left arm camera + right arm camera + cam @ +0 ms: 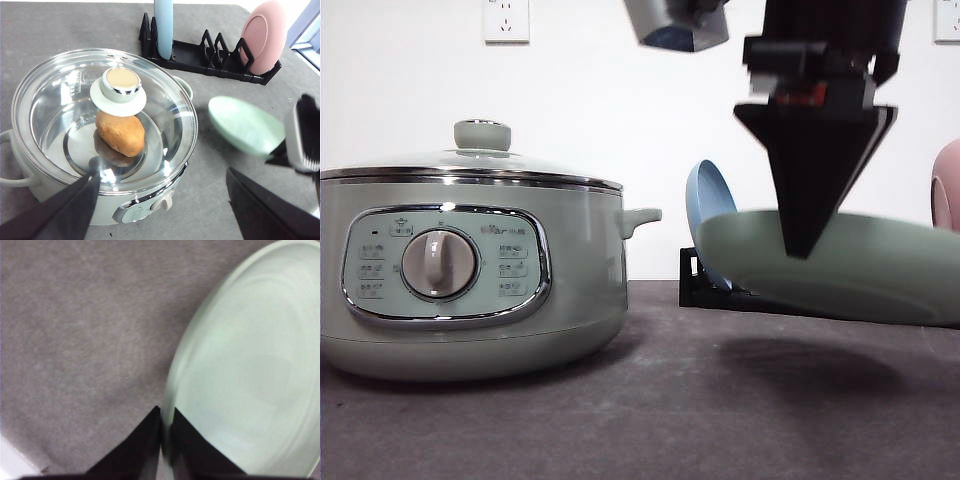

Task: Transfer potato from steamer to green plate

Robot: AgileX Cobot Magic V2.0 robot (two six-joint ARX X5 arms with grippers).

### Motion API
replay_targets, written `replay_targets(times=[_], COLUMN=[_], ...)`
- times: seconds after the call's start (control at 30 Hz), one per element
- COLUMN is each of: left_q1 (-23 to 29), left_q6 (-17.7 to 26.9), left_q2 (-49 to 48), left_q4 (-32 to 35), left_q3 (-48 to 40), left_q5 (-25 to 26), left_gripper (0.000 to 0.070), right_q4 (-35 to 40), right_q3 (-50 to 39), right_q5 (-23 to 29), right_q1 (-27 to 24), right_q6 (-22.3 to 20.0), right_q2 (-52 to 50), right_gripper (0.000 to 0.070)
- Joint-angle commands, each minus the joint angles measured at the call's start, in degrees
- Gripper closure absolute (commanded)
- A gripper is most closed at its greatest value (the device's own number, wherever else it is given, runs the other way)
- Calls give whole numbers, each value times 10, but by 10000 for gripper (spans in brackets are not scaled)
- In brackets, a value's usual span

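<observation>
The potato (pixel 120 133) sits inside the steamer (pixel 470 290) under its closed glass lid (pixel 75 110), at the table's (pixel 670 420) left side. The right gripper (pixel 165 427) is pinched on the green plate's (pixel 880 265) rim, holding it, apparently tilted, just above the table beside the rack (pixel 200 55). Lowering it flat, clear of the steamer, would suit; the left gripper (pixel 160 200) hangs open on the near side of the steamer.

We see the steamer (pixel 470 275) on the table (pixel 650 420) at the left, its lid (pixel 105 117) on and the potato (pixel 120 132) inside. Right of it the green plate (pixel 880 265) hangs above the table, with the rack (pixel 210 57) behind.
</observation>
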Motion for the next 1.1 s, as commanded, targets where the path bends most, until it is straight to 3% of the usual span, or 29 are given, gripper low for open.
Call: replay_targets(times=[0.0, 0.6, 0.67, 0.77, 0.83, 1.07], left_q1=[-1, -1, -1, -1, -1, -1], left_q6=[3, 3, 3, 3, 3, 3], left_q2=[2, 2, 2, 2, 2, 2], left_q4=[7, 6, 6, 6, 6, 6], left_q3=[12, 12, 12, 12, 12, 12], left_q5=[3, 3, 3, 3, 3, 3], left_gripper=[185, 185, 185, 185, 185, 185], right_q4=[15, 59, 59, 61, 58, 40], right_q3=[-4, -23, -23, -23, -23, -8], right_q5=[12, 18, 17, 16, 15, -3], right_q1=[13, 50, 50, 50, 50, 50], right_q6=[14, 39, 40, 41, 42, 37], right_q2=[14, 144, 146, 146, 146, 123], right_gripper=[694, 688, 642, 439, 353, 342])
